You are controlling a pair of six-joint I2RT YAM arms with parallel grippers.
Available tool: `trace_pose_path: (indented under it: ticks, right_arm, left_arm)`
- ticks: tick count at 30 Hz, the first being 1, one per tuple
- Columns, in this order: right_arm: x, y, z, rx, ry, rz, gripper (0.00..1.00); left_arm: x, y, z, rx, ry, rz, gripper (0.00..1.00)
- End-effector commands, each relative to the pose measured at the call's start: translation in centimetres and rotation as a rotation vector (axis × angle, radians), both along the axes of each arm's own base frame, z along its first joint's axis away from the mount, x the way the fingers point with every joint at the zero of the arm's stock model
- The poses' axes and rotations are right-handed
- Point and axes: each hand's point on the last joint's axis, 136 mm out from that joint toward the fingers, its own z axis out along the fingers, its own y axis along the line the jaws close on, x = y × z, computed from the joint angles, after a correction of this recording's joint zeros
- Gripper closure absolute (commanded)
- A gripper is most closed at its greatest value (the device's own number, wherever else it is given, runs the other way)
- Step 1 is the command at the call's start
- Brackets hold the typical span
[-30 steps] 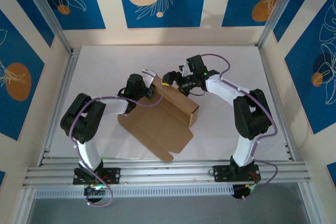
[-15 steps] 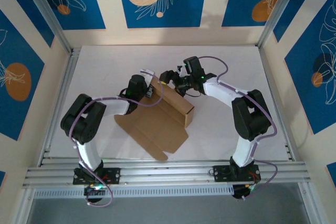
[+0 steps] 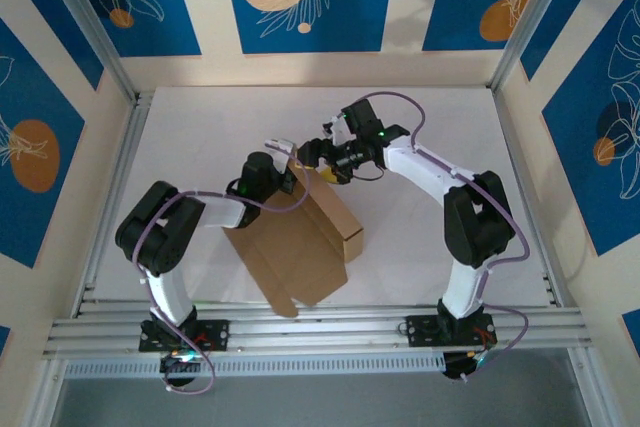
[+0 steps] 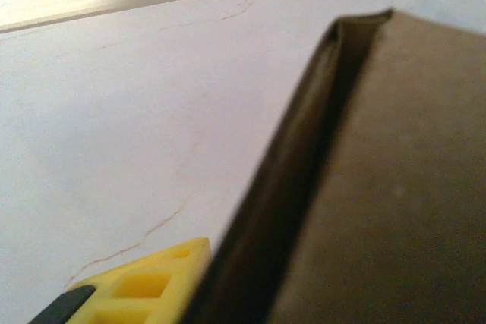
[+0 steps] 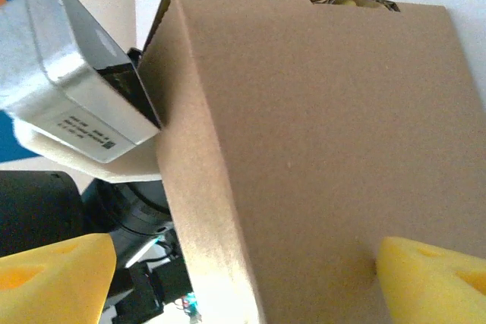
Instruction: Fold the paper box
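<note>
The paper box (image 3: 300, 237) is plain brown cardboard, partly folded, lying mid-table with one wall raised along its right side. My left gripper (image 3: 285, 161) is at the far corner. In the left wrist view one yellow fingertip (image 4: 144, 290) rests against the cardboard edge (image 4: 304, 187), and the other finger is hidden behind the panel. My right gripper (image 3: 316, 152) faces it from the right. Its jaws stand wide apart astride the raised panel (image 5: 319, 134); the right fingertip (image 5: 433, 278) touches the panel face, and the left one (image 5: 53, 271) is clear of it.
White tabletop (image 3: 420, 237) surrounds the box, framed by aluminium posts and blue patterned walls. The left arm's grey wrist camera (image 5: 68, 89) sits close against the panel's edge. The two grippers are almost touching above the box's far corner.
The box has swung toward the near left and its panel stands steeper. The right gripper has moved left, closer to the left gripper. The left arm has shifted slightly.
</note>
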Motion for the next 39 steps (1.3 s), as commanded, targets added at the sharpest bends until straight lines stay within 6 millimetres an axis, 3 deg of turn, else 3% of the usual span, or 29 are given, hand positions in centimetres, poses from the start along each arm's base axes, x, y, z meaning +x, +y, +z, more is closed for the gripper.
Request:
trace_pose_path:
  ticks: [1,9,13,16,20,26,29,34,39]
  right_arm:
    - [-1.3,-0.7,-2.8,-0.095,0.039,0.063,0.13]
    - [-0.6,-2.1,-4.4,-0.122,0.067,0.04,0.29]
    - [-0.4,-2.2,-3.7,-0.087,0.065,0.047,0.33]
    - [-0.2,-2.3,-3.0,-0.049,0.067,0.055,0.34]
    - [0.0,-2.3,-2.0,0.015,0.071,0.073,0.35]
    - [-0.4,-1.8,-1.6,0.096,0.109,0.118,0.35]
    - [-0.4,-1.6,-1.5,0.116,0.117,0.13,0.35]
    - [-0.3,-1.5,-0.9,0.147,0.118,0.136,0.35]
    - [0.0,-1.4,-0.4,0.159,0.114,0.137,0.36]
  left_arm:
    - [-1.3,-1.5,0.1,-0.08,0.03,-0.074,0.69]
    - [-1.3,-1.0,0.4,-0.109,0.033,-0.076,0.61]
    - [-1.8,-0.7,1.1,-0.107,-0.002,-0.105,0.54]
    - [-1.6,1.0,1.7,-0.111,-0.022,-0.07,0.46]
    - [-1.5,2.4,1.3,-0.122,-0.01,-0.077,0.45]
    - [-1.9,-0.6,0.4,-0.15,0.056,-0.274,0.45]
    - [-1.0,-1.1,0.0,-0.139,0.106,-0.267,0.45]
    - [0.1,-1.1,-0.8,-0.106,0.163,-0.233,0.53]
    - [-0.7,-1.4,-2.2,-0.047,0.184,-0.251,0.7]
